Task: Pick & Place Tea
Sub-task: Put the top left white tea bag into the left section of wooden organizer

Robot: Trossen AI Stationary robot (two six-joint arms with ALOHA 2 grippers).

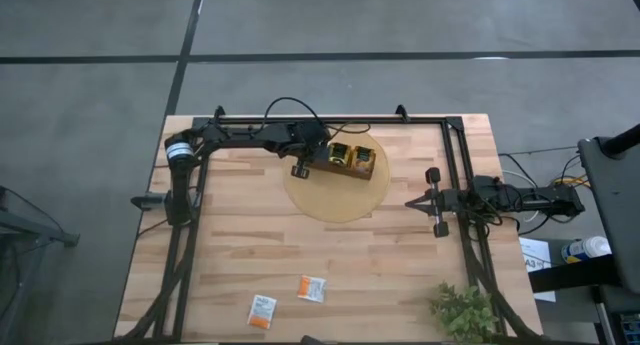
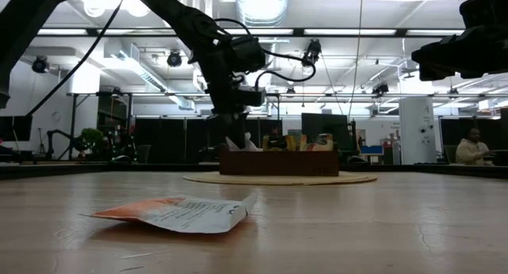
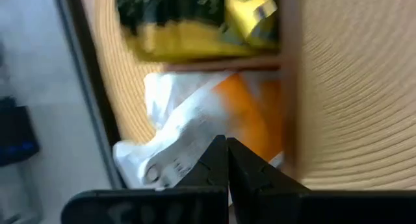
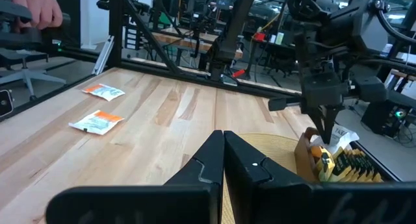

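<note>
A white-and-orange tea packet (image 3: 195,130) is seen lying crumpled in the end compartment of the brown wooden tray (image 1: 345,171), next to upright yellow-green packets (image 1: 340,156). The left tool (image 1: 299,170) is poised directly over it with its fingers shut on the packet. Two more white-and-orange packets (image 1: 311,288) (image 1: 262,311) are left flat on the near part of the counter (image 1: 240,235), well apart from the tray. For a clean step, it is judged that the packet should be set down in the compartment and the tool opened before it is lifted away, so the loose paper is not dragged out over the tray wall. The packets are thin, creased paper with printed faces; the tray is set on a round woven mat (image 1: 335,197) of ribbed straw-coloured fibre; the counter is pale butcher-block wood. The right tool (image 1: 438,201) is parked closed and empty at the counter's right edge.
</note>
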